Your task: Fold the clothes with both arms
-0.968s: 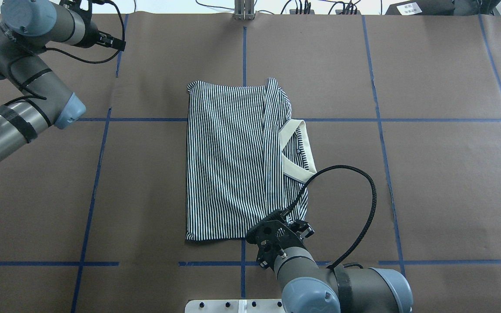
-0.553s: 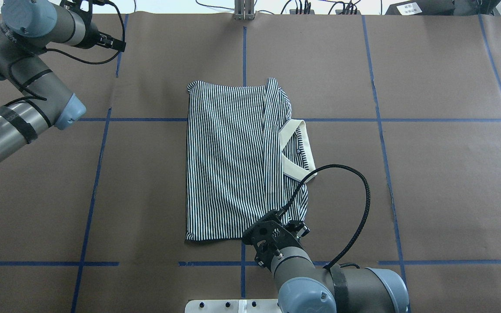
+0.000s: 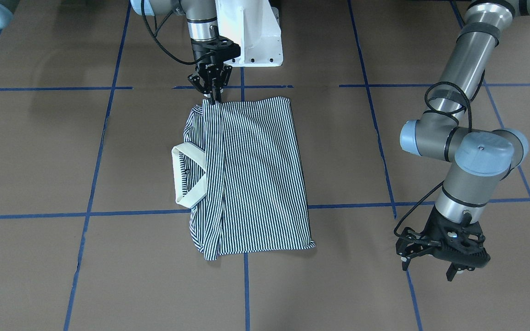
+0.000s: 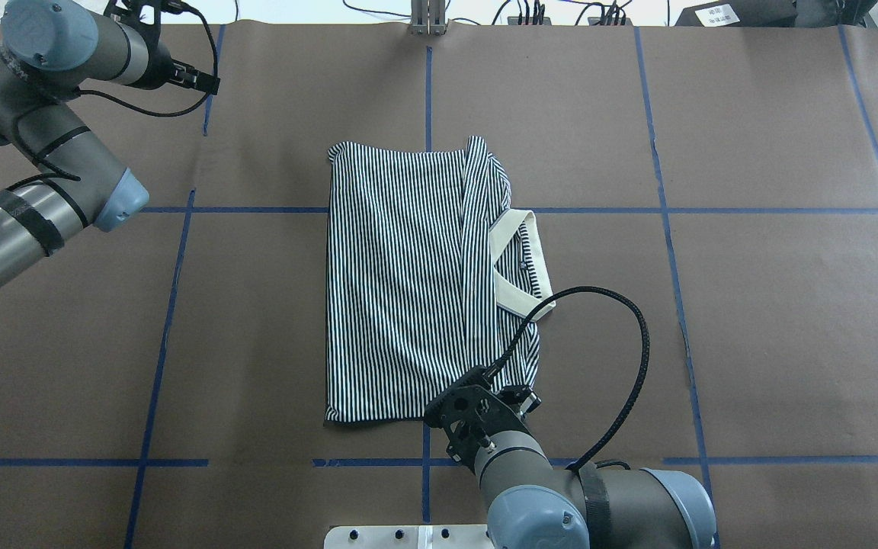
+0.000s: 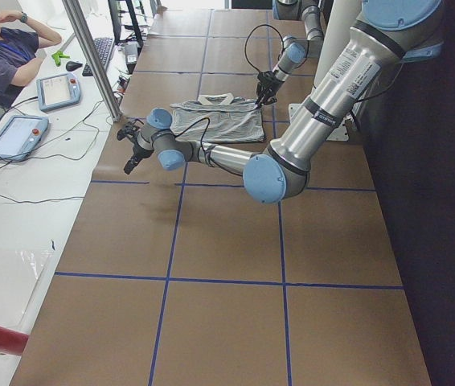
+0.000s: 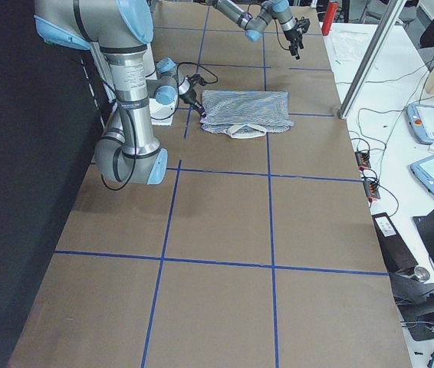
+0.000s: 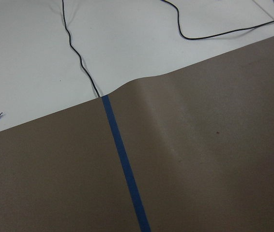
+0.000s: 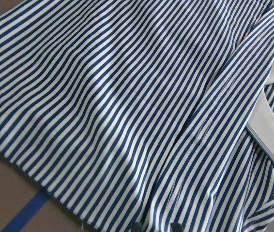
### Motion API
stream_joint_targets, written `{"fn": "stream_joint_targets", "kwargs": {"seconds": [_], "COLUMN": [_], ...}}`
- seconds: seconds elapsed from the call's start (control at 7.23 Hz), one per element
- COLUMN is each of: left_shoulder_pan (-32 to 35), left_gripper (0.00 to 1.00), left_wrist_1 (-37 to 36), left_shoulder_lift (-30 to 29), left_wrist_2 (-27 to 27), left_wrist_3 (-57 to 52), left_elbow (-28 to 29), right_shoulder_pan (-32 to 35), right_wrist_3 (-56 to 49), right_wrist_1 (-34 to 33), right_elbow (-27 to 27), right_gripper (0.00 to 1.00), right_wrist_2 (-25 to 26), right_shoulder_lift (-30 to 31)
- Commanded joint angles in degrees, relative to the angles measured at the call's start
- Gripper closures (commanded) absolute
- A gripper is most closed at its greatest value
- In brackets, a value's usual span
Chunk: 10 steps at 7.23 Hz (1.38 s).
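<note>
The striped polo shirt (image 4: 401, 282) lies folded into a tall rectangle mid-table, its cream collar (image 4: 519, 263) sticking out on the right side. My right gripper (image 3: 213, 95) stands at the shirt's near right corner, by the robot base, with its fingers closing on the hem. The right wrist view is filled with the shirt's stripes (image 8: 127, 106), and the collar (image 8: 272, 121) shows at the right. Far off at the table's far left corner, my left gripper (image 3: 428, 269) hangs open over bare paper and holds nothing.
Brown paper with blue tape lines (image 4: 660, 210) covers the table. The white base plate (image 3: 256, 32) sits just in front of the shirt. A post (image 4: 427, 19) and cables stand at the far edge. A person (image 5: 2, 52) sits at a side desk with tablets.
The right wrist has shifted slightly left and its cable loop has moved with it. The shirt and the left arm have barely moved.
</note>
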State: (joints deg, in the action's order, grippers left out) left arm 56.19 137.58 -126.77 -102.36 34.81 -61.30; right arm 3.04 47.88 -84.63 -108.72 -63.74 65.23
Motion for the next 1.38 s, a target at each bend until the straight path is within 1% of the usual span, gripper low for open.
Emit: {"fn": "stream_joint_targets", "kwargs": {"seconds": [0.0, 0.14, 0.55, 0.69, 0.83, 0.97, 1.11, 1.24], "left_shoulder_pan": [-0.38, -0.55, -0.9, -0.91, -0.99, -0.99, -0.99, -0.99], "left_gripper": [0.0, 0.0, 0.0, 0.0, 0.0, 0.0, 0.0, 0.0], "left_wrist_1": [0.67, 0.67, 0.85, 0.85, 0.85, 0.85, 0.85, 0.85], "left_shoulder_lift": [0.12, 0.12, 0.12, 0.2, 0.2, 0.2, 0.2, 0.2], "left_wrist_2": [0.05, 0.05, 0.05, 0.05, 0.05, 0.05, 0.05, 0.05], "left_wrist_3": [0.52, 1.04, 1.13, 1.13, 1.22, 1.13, 1.13, 1.13], "left_elbow": [0.04, 0.04, -0.04, -0.48, -0.57, -0.66, -0.57, -0.57], "right_shoulder_pan": [0.04, 0.13, 0.92, 1.0, 1.18, 1.18, 1.09, 0.48], "right_wrist_3": [0.02, 0.02, 1.5, 4.99, 6.51, 7.39, 12.45, 17.2], "right_wrist_1": [0.52, 0.61, 2.8, 3.07, 3.15, 3.16, 3.16, 2.98], "right_elbow": [0.0, 0.0, -0.61, -0.7, -1.75, -4.45, -5.79, -5.54], "right_gripper": [0.94, 1.0, 1.0, 1.0, 1.0, 1.0, 1.0, 1.0], "right_wrist_2": [0.71, 0.89, 0.9, 0.9, 0.81, 0.63, 0.54, 0.54], "right_shoulder_lift": [-0.01, -0.01, 0.6, 1.64, 3.74, 6.98, 9.71, 10.18]}}
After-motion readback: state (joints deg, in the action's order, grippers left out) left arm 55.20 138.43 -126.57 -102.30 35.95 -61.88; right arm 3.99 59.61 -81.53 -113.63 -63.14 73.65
